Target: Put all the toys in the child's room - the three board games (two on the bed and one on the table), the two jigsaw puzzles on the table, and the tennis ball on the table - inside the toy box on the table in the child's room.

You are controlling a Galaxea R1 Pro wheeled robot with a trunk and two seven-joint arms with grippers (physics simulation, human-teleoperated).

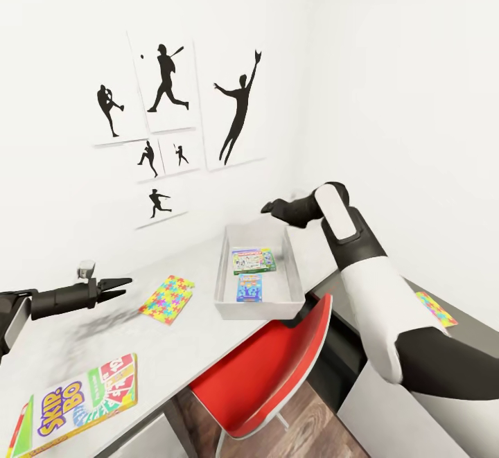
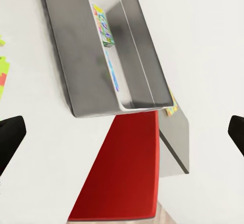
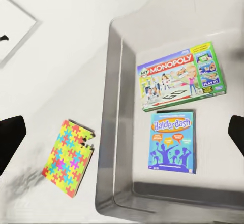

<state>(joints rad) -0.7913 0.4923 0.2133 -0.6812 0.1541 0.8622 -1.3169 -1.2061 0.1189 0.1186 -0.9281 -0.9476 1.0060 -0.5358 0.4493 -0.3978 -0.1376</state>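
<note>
The light grey sloping-walled toy box (image 1: 225,285) on the pale bench (image 1: 83,333) holds two board games. The multicoloured jigsaw square (image 1: 167,298) just left is a likely next pick. Both grippers, left (image 1: 119,286) and right (image 1: 267,206), are open and empty (the right wrist view reads Monopoly (image 3: 180,76) and Balderdash (image 3: 172,142); the head view alone shows Skip-Bo (image 1: 86,399) near left)
</note>
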